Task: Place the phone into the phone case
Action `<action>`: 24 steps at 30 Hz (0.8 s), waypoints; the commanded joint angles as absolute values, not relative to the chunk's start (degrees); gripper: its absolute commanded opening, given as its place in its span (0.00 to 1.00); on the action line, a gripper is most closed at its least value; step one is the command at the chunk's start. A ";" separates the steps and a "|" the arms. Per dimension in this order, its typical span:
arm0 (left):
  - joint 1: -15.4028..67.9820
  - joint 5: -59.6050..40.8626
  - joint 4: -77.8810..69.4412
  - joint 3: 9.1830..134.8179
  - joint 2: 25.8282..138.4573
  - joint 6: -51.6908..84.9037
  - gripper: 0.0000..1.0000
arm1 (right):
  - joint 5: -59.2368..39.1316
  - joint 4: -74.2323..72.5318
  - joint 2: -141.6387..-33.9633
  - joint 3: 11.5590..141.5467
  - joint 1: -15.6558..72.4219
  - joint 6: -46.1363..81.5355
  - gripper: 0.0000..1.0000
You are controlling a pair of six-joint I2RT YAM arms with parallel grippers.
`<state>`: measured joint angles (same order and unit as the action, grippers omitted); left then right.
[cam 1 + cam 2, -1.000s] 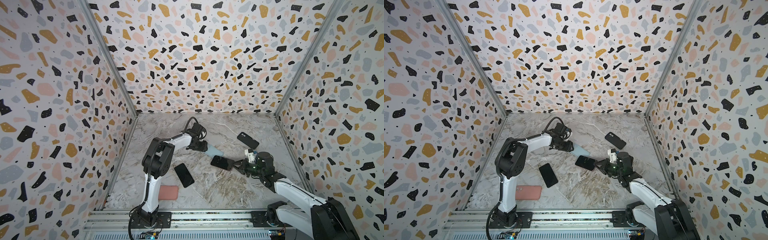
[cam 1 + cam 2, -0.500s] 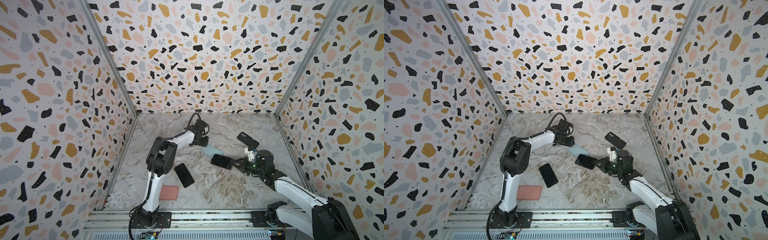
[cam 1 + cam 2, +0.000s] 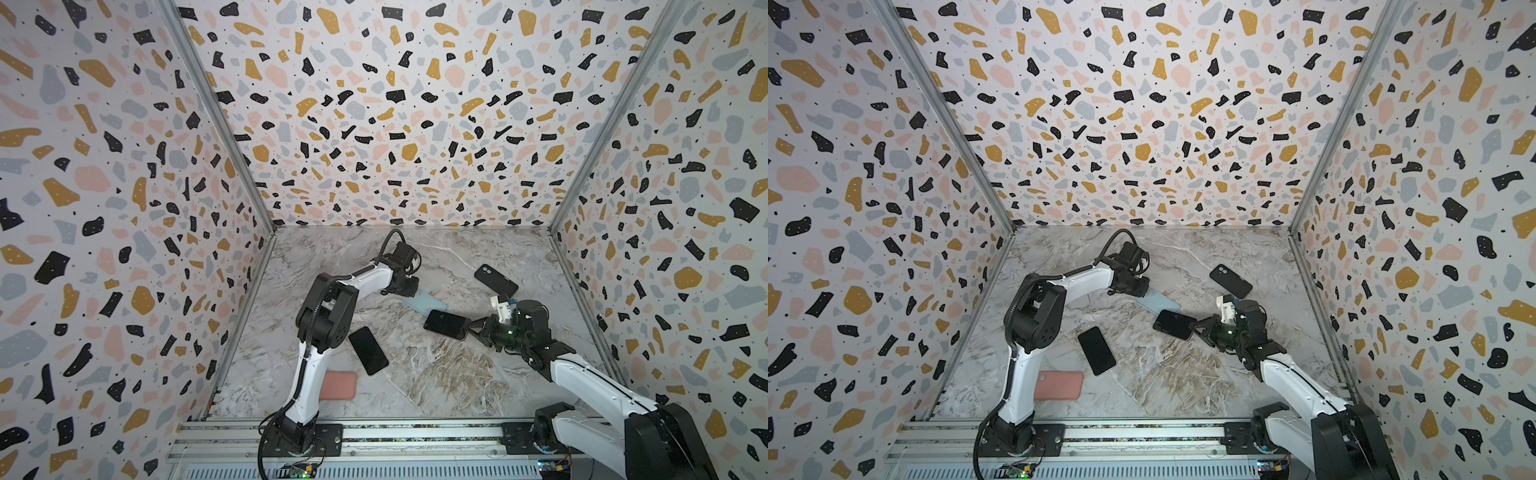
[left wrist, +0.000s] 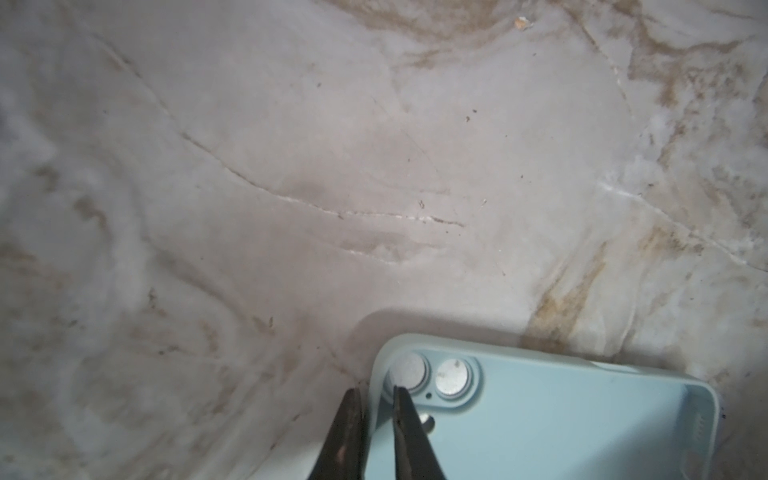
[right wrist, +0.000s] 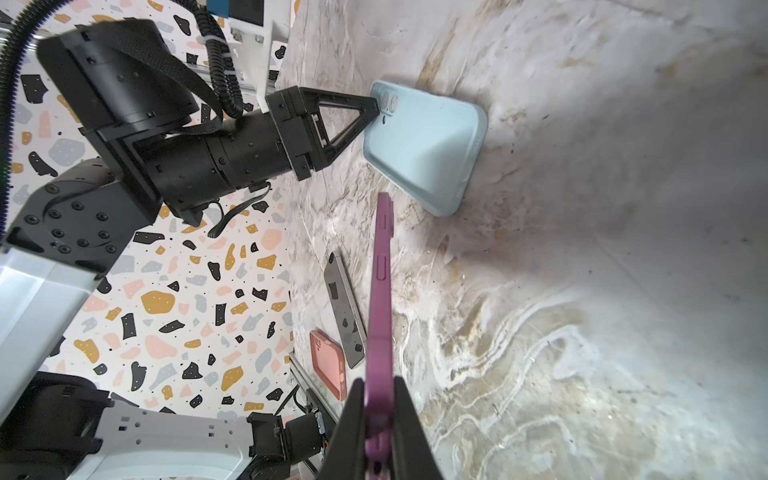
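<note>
Phone (image 3: pixel 445 324), dark screen up and purple along its edge, hangs pinched by one end in the right gripper (image 5: pixel 378 380), at about four o'clock of the pale blue phone case (image 3: pixel 424 302) and just beside it, while the left gripper (image 4: pixel 375 391) clamps that case's rim by the camera cutout.

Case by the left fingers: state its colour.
Pale blue. The case shows best in the right wrist view.
</note>
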<state>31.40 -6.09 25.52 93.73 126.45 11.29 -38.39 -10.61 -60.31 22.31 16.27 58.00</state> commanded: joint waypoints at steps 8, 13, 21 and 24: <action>31.38 -4.04 24.42 87.70 121.38 12.06 0.07 | -39.56 -11.39 -58.12 26.13 16.00 56.07 0.00; 31.38 -4.79 21.83 83.57 118.65 14.46 0.05 | -38.76 -9.12 -57.74 27.66 16.00 54.18 0.00; 31.42 -6.05 15.36 74.70 112.54 20.48 0.04 | -39.97 -10.28 -58.35 29.20 16.34 52.97 0.00; 31.88 -5.51 13.61 70.89 109.83 23.24 0.04 | -40.23 -8.56 -58.83 30.85 16.61 50.83 0.00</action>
